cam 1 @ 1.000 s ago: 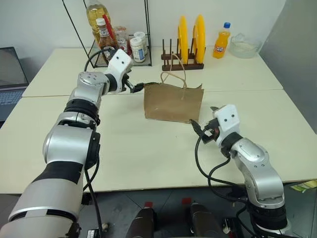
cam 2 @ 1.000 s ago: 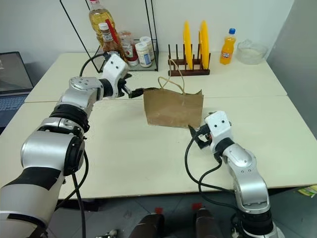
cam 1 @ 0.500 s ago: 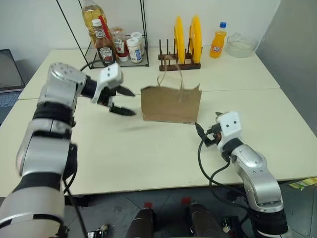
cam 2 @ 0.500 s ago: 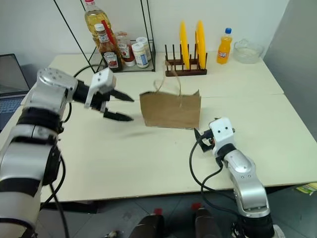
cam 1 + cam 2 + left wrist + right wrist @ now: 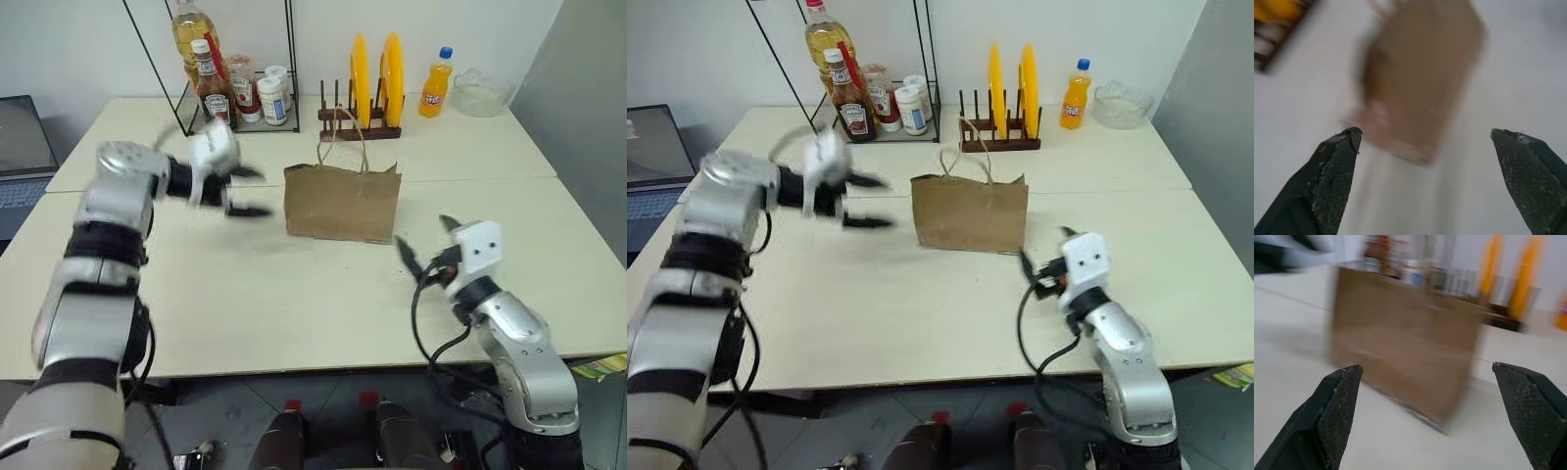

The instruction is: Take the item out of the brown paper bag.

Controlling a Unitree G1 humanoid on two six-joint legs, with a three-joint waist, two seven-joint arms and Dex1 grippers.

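Though blurred, ketchup bottle [image 5: 213, 88] label unreadable

So the brown paper bag [image 5: 1405, 338] stood upright on the pale table [image 5: 1298, 367], dead ahead between the right gripper's [image 5: 1430, 382] wide-apart black fingers [image 5: 1337, 406], nothing held. Behind it were blurry bottles [image 5: 1396, 259] and yellow plates [image 5: 1508, 274].
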